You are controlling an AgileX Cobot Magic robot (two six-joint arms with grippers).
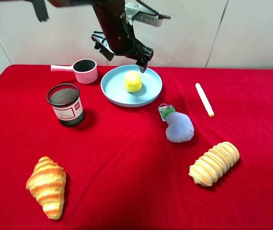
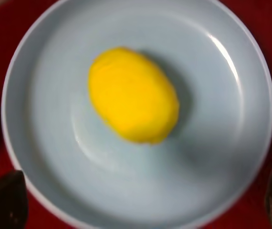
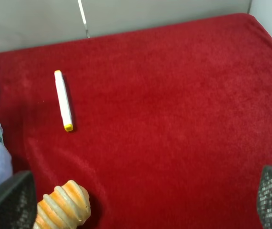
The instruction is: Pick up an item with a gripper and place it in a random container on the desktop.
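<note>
The head view and its wrist view show the left gripper (image 2: 141, 210) with jaws released above the small yellow lemon-shaped object (image 2: 133, 95) in the round light-blue plate (image 2: 231, 157); the right gripper (image 3: 141, 205) also has its jaws released.

Lemon (image 1: 132, 81): small, smooth, yellow and oval. It lies on its side near the centre of the plate.
Plate (image 1: 110, 92): wide, shallow, round and light blue with a low rim. It sits flat at the far middle of the desktop.
Desktop (image 1: 127, 158): flat, covered in red cloth.
Left gripper (image 1: 122, 55): black and two-fingered, with jaws spread. It hangs above the plate, clear of the lemon.
</note>
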